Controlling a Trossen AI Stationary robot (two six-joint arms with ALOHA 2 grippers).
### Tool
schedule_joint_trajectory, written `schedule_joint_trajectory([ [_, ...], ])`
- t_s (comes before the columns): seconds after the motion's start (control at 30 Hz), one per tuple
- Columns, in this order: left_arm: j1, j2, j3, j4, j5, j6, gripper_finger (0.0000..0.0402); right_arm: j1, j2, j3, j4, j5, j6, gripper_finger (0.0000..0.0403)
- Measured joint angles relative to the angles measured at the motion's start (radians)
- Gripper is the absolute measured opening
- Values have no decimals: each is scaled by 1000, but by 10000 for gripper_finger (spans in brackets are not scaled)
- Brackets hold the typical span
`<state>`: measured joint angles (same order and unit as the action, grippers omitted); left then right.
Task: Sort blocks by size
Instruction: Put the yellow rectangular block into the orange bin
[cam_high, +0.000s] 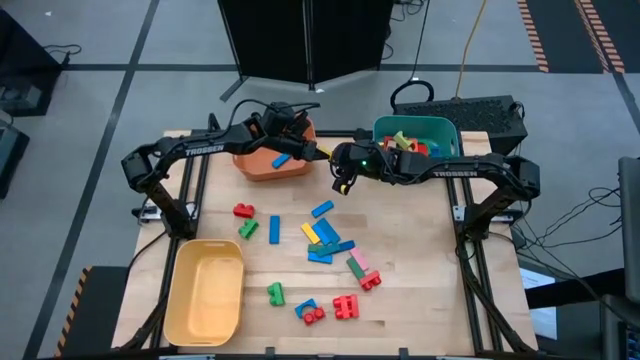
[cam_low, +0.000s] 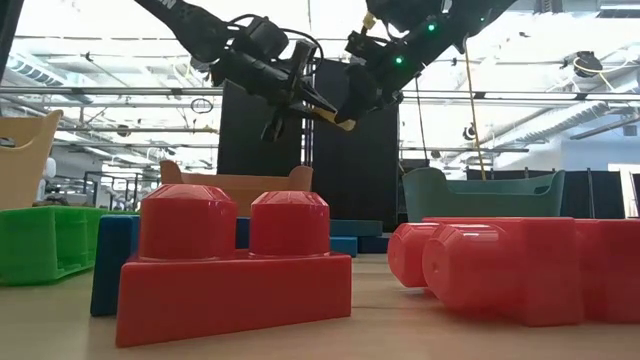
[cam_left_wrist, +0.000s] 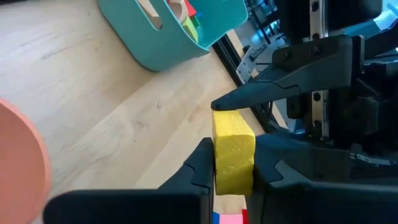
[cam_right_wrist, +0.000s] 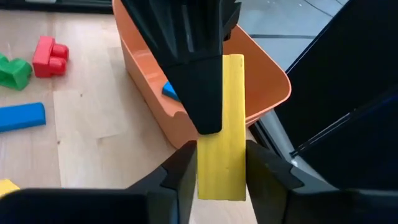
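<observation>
A yellow flat bar (cam_high: 324, 152) hangs in the air between my two grippers, beside the orange bin (cam_high: 262, 166) and above the table. My left gripper (cam_high: 308, 148) is shut on the end nearer the orange bin. My right gripper (cam_high: 338, 160) is opening at the other end. The low view shows the bar (cam_low: 337, 121) slanting between both grippers, well above the table. Several red, blue, green, yellow and pink blocks (cam_high: 325, 240) lie flat on the table's middle. A blue block (cam_high: 283, 158) lies in the orange bin. My left gripper pinches the bar's broad faces (cam_right_wrist: 231, 93) between its two fingers, at the end nearer the orange bin. One finger (cam_right_wrist: 196, 68) lies along the bar's face. The bar is clear of the table. My right gripper has the bar's two narrow long edges (cam_right_wrist: 221, 171) between its two fingers, at the end opposite the left gripper. The fingers lie along the bar. The bar is lifted clear and slants down toward my right gripper.
A teal bin (cam_high: 443, 128) with several blocks stands at the far right. A yellow bin (cam_high: 205, 292) stands at the near left. Red studded bricks (cam_low: 235, 255) lie close to the low camera. Bare wood lies right of the blocks.
</observation>
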<state>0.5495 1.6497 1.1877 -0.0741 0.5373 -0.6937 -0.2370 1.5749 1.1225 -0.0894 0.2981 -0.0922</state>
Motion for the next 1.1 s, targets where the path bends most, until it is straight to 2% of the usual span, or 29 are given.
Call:
schedule_joint_trajectory([
  [0.27, 60, 0, 0, 0, -25, -1, 33, -20, 0, 0, -75, -11, 117, 185],
  [0.4, 98, 0, 0, -40, -33, 24, 32, -16, 1, -1, -141, -37, 126, 203],
  [0.6, 148, 0, 0, -183, -35, 109, 38, -15, 20, -2, -175, -202, 81, 205],
  [0.77, 174, 0, 0, -353, -100, 212, 41, -15, 73, -2, -165, -300, 9, 196],
  [0.9, 187, 0, 0, -426, -157, 278, 43, -8, 129, -2, -154, -328, -14, 195],
  [1.1, 196, 0, 0, -518, -344, 358, 44, 18, 203, -2, -72, -418, -87, 196],
])
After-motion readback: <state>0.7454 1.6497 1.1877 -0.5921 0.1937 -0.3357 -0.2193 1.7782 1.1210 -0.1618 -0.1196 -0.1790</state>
